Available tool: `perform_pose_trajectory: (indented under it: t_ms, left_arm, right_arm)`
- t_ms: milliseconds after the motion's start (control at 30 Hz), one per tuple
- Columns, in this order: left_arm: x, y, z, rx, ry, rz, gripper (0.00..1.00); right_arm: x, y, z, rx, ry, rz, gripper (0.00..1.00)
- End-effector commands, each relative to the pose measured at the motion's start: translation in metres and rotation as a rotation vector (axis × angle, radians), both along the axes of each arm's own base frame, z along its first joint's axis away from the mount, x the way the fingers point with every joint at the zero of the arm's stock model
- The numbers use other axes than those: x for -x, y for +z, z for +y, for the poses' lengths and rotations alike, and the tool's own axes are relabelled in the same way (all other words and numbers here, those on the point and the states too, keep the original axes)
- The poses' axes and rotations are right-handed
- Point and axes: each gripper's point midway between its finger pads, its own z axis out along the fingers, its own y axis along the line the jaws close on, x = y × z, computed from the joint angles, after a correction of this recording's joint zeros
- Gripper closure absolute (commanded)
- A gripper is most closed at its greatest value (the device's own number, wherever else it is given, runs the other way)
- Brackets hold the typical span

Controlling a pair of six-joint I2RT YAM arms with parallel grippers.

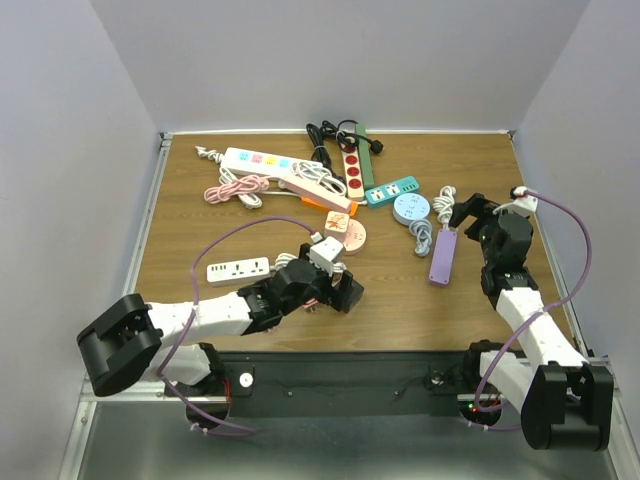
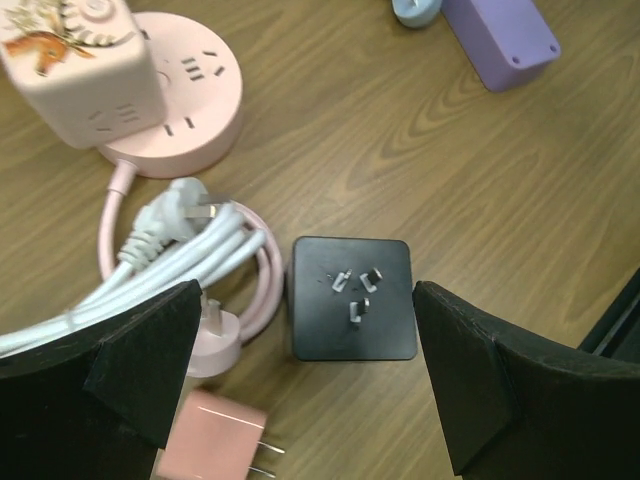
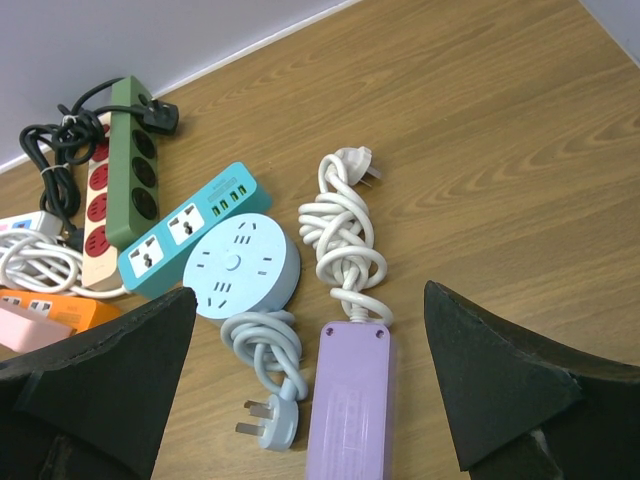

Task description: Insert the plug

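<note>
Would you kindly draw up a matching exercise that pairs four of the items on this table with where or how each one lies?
Things:
1. black adapter cube
2. round blue socket
3. purple strip
4. green strip

Place or state:
A. right beside the teal strip
B. alongside the red-socket strip
C. prongs facing up
D. bundled white cord at its end

Pairs: 1-C, 2-A, 3-D, 4-B
</note>
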Motion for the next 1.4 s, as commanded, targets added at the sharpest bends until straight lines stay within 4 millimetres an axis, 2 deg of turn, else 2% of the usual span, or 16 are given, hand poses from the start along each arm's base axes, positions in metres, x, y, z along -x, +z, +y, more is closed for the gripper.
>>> perform_pose_trajectory:
  t_ms: [0,100,133,300,667,833,867,967,1000,1067,1167,1233,1267,1300,1333,1367]
  left_arm:
    - [-0.003,0.023,-0.017,0.048,0.025,-0.023,0.01]
    - [0.000,0.019,-0.023,0.029,0.023,-0.017,0.01]
    - [0.000,0.010,-0.024,0.005,0.028,-0.006,0.01]
    - [0.009,-0.005,-0.039,-0.040,-0.009,0.017,0.01]
    - [0.015,-0.034,-0.045,-0.136,-0.041,0.056,0.01]
    - [0.021,-0.043,-0.052,-0.158,-0.083,0.087,0.09]
    - [0.022,-0.047,-0.051,-0.175,-0.089,0.098,0.12]
    - [0.025,-0.052,-0.050,-0.197,-0.103,0.119,0.28]
    - [0.027,-0.052,-0.051,-0.197,-0.109,0.122,0.38]
    - [0.031,-0.053,-0.051,-0.199,-0.129,0.140,0.47]
    - [0.036,-0.048,-0.054,-0.181,-0.145,0.163,0.70]
    - [0.039,-0.037,-0.061,-0.146,-0.162,0.179,0.78]
    - [0.039,-0.033,-0.064,-0.134,-0.165,0.188,0.85]
    - [0.040,-0.031,-0.065,-0.131,-0.172,0.210,0.98]
    - [0.036,-0.011,-0.075,-0.069,-0.192,0.236,1.00]
    - [0.034,-0.001,-0.077,-0.040,-0.195,0.258,1.00]
  right_arm:
    - [-0.005,0.020,0.000,-0.001,-0.004,-0.049,0.00]
    - [-0.005,0.019,0.000,-0.003,-0.005,-0.050,0.00]
    - [-0.005,0.019,0.000,-0.003,-0.006,-0.048,0.00]
    - [-0.005,0.019,-0.001,-0.002,-0.009,-0.049,0.00]
    - [-0.005,0.019,-0.001,-0.003,-0.008,-0.048,0.00]
    - [-0.004,0.020,0.000,0.000,-0.006,-0.051,0.00]
    - [-0.004,0.021,0.000,0.002,-0.004,-0.052,0.00]
    - [-0.003,0.022,0.000,0.006,0.001,-0.054,0.00]
    - [-0.004,0.024,0.002,0.005,0.007,-0.056,0.00]
    - [-0.004,0.024,0.003,0.015,0.020,-0.054,0.00]
    - [-0.006,0.026,0.008,0.024,0.055,-0.055,0.00]
    - [-0.009,0.029,0.014,0.031,0.095,-0.059,0.00]
    - [-0.010,0.031,0.015,0.035,0.099,-0.060,0.01]
    - [-0.011,0.033,0.029,0.029,0.184,-0.065,0.01]
    - [-0.015,0.038,0.036,0.040,0.227,-0.077,0.03]
    - [-0.015,0.043,0.042,0.038,0.265,-0.087,0.04]
